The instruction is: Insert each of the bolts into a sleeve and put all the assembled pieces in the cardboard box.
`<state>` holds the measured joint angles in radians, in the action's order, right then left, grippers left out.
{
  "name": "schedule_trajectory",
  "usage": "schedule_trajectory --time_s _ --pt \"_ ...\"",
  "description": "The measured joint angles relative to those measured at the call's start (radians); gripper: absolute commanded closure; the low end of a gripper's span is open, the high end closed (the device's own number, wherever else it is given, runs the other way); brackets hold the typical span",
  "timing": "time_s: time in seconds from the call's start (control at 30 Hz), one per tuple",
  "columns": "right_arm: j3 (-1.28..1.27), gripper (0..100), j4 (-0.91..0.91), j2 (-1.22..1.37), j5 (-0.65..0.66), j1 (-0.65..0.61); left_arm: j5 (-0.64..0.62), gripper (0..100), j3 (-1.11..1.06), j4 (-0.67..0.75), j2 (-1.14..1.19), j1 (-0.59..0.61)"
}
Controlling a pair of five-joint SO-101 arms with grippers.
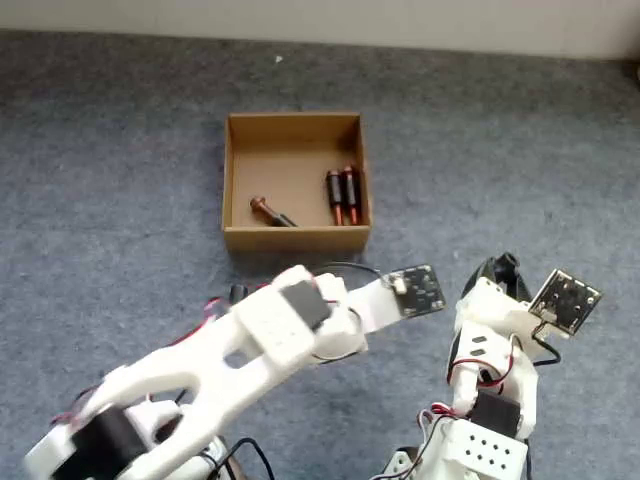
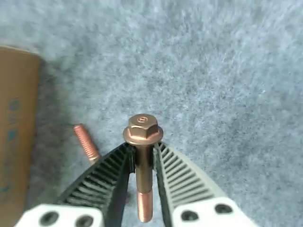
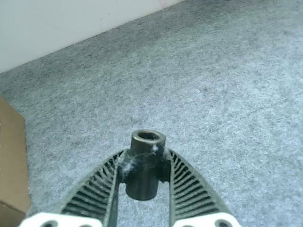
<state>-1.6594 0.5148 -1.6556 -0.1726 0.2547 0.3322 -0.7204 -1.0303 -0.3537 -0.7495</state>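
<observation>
Your left hand [image 2: 143, 147] clamped on a bolt [image 2: 143, 131], your right hand [image 3: 145, 153] clamped on a sleeve [image 3: 144, 168], three assembled pieces [image 1: 335, 197] in the cardboard box [image 1: 296, 239]

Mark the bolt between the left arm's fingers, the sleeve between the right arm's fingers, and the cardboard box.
bolt [image 2: 143, 128]: left wrist view, on its hex head.
sleeve [image 3: 142, 182]: right wrist view, on its outer wall.
cardboard box [image 1: 296, 239]: high view, on its near wall.

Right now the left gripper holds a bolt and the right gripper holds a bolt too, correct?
No. The left gripper holds a bolt, but the right gripper holds a sleeve, not a bolt; the right wrist view shows it.
</observation>
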Motion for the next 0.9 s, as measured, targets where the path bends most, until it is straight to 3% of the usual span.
schedule_trajectory --time_s 0.2,0.3,0.63,0.9 --pt "0.0 99.4 0.0 0.0 0.0 -0.031 -0.009 100 -0.086 -0.002 -0.339 0.149" --pt "0.0 99.4 0.014 0.0 0.0 -0.084 -0.074 100 -0.126 -0.002 -0.471 0.196" --pt "0.005 99.4 0.146 -0.153 0.0 -0.333 -0.166 99 -0.361 0.144 -0.844 0.213" --pt "0.005 99.4 0.147 -0.163 0.11 -0.569 -0.281 99 -0.457 0.241 -1.12 0.213"
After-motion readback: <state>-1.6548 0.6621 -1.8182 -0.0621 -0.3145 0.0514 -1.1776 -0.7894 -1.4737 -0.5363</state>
